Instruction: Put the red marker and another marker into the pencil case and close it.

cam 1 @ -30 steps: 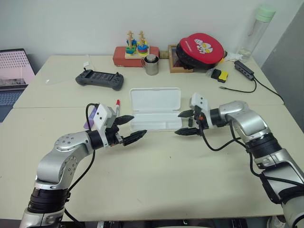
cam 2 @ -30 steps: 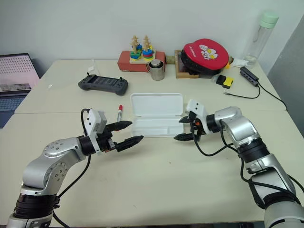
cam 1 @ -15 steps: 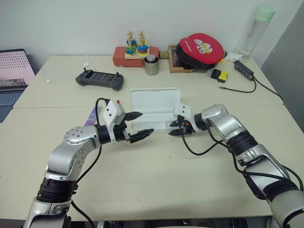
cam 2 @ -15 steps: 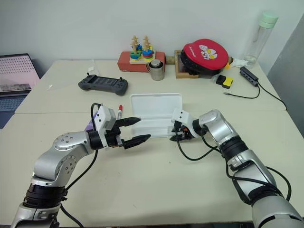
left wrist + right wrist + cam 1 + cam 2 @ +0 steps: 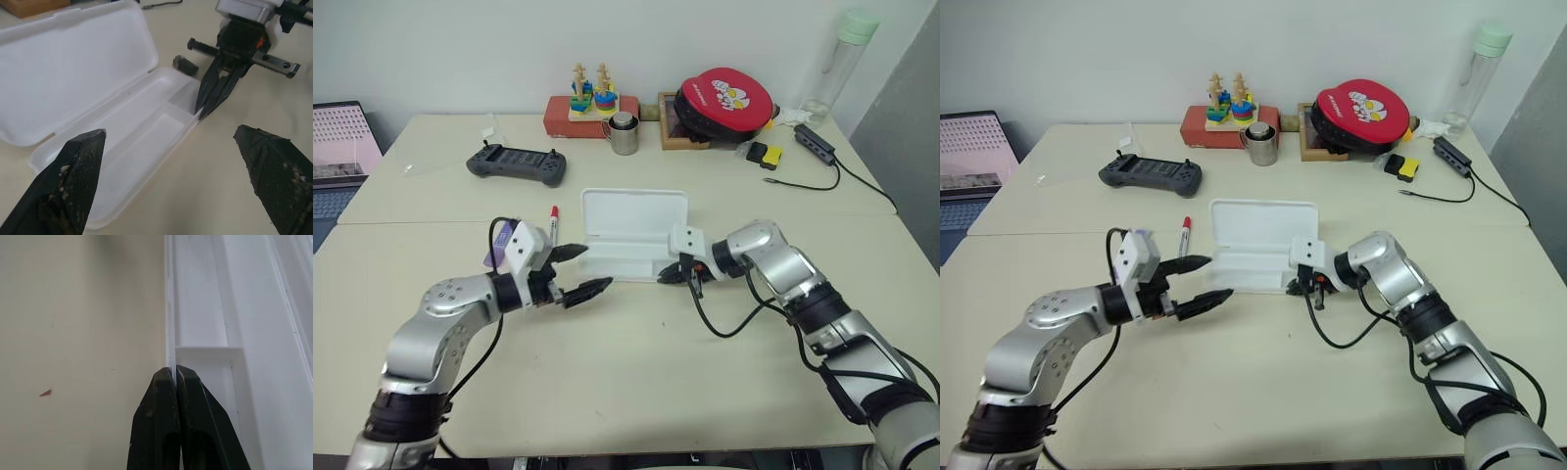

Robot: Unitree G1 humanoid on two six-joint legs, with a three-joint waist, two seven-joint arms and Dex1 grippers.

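Open white pencil case, pinched at its front rim.
Lies lid-up with a divided inner tray, just right of the red marker. Right gripper clenched on the case's front wall; left gripper spread wide, near its left corner.

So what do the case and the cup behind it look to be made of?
The case: thin white hard plastic, smooth and slightly glossy, judging by its moulded rounded corners and the thin wall that the right gripper pinches. The cup: probably metal, brushed steel by its grey sheen.
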